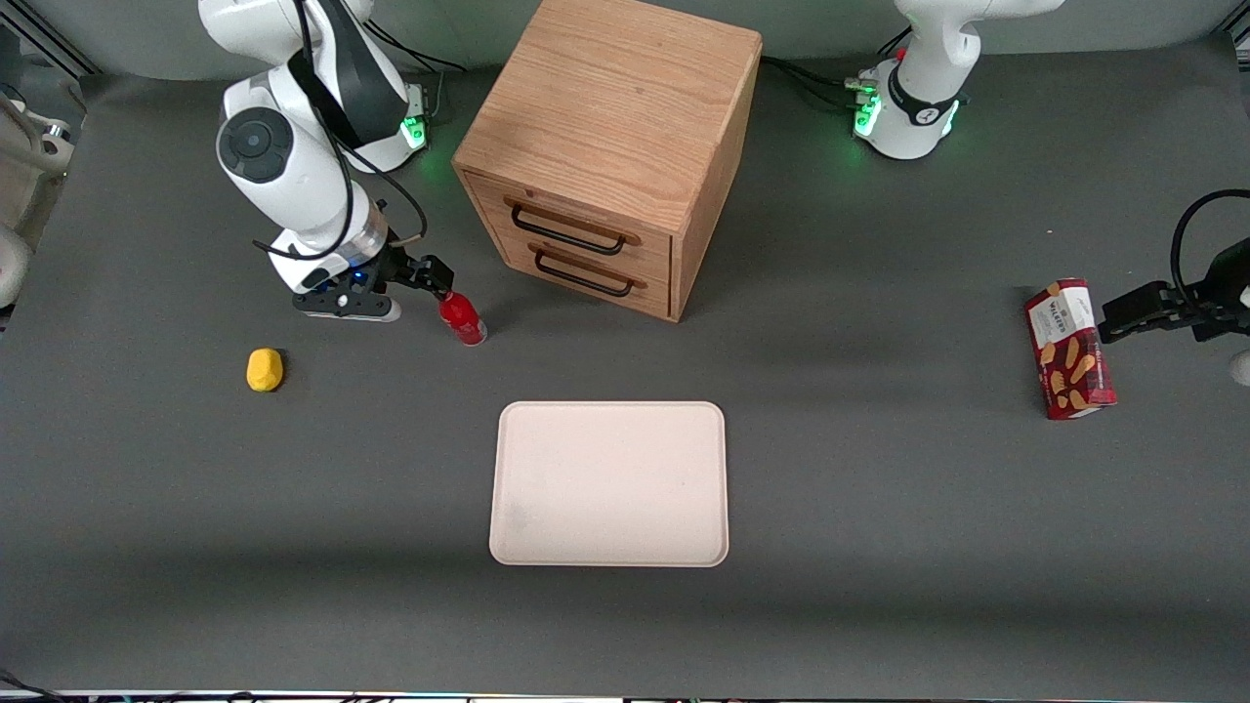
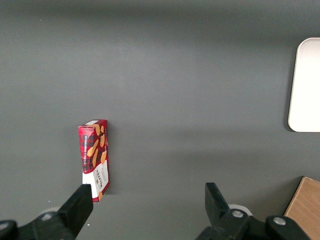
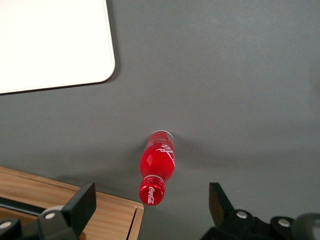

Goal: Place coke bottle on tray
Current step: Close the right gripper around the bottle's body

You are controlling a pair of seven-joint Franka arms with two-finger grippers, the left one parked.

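The coke bottle, small and all red with a red cap, stands upright on the grey table near the lower front corner of the wooden cabinet. My right gripper hovers well above its cap and is open. In the right wrist view the bottle rises between the two dark fingers, and the gripper touches nothing. The cream-white tray lies flat, nearer the front camera than the bottle, with nothing on it. A corner of the tray shows in the wrist view too.
A wooden drawer cabinet with two black handles stands close beside the bottle; its top edge is under one finger. A yellow lump lies toward the working arm's end. A red biscuit box lies toward the parked arm's end.
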